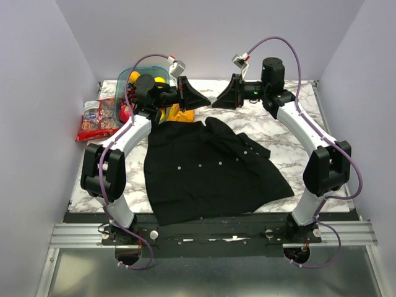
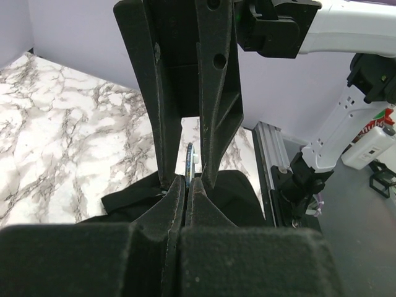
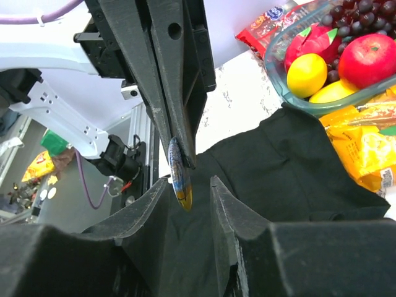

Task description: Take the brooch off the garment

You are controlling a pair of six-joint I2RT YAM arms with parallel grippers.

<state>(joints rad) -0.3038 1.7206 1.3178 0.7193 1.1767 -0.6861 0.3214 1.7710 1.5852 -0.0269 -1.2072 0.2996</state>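
The brooch (image 3: pixel 180 174) is a thin disc seen edge-on, blue-grey with a yellow lower rim, and it hangs free above the garment. My left gripper (image 2: pixel 187 179) is shut on it; its edge (image 2: pixel 190 159) pokes out between the closed fingertips. My right gripper (image 3: pixel 189 184) is open, with its jaws standing either side of the brooch and apart from it. The two grippers meet tip to tip, left (image 1: pixel 206 101) and right (image 1: pixel 218 101), over the far middle of the table. The black garment (image 1: pixel 204 167) lies spread on the marble below, its collar end under the grippers (image 3: pixel 278 161).
A clear bowl of fruit (image 1: pixel 145 77) stands at the back left, also in the right wrist view (image 3: pixel 291 102). A yellow snack packet (image 1: pixel 176 114) lies beside it and a red one (image 1: pixel 96 120) at the left edge. Marble table (image 1: pixel 297 154).
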